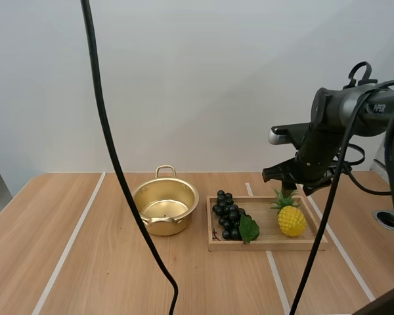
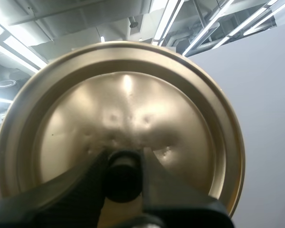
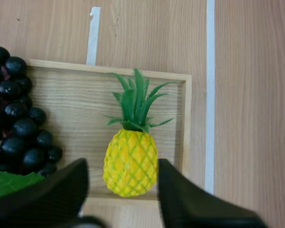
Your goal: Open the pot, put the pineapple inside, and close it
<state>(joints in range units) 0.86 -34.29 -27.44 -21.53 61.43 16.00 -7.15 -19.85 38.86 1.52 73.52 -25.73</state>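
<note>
The golden pot (image 1: 165, 207) stands open and without its lid on the table, left of the wooden tray (image 1: 269, 243). In the tray lies a yellow pineapple (image 1: 291, 218) (image 3: 131, 159) with green leaves. My right gripper (image 1: 290, 186) (image 3: 123, 187) hovers above the pineapple, open, its fingers straddling the fruit's lower end without touching it. My left gripper (image 2: 122, 176) is shut on the black knob (image 2: 122, 175) of the golden lid (image 2: 128, 118), held up in the air.
A bunch of dark grapes (image 1: 228, 214) (image 3: 20, 121) with a green leaf (image 1: 249, 228) fills the tray's left half. White tape lines (image 1: 71, 243) run across the wooden table (image 1: 105, 275). A round hole (image 1: 387, 219) sits at the table's right edge.
</note>
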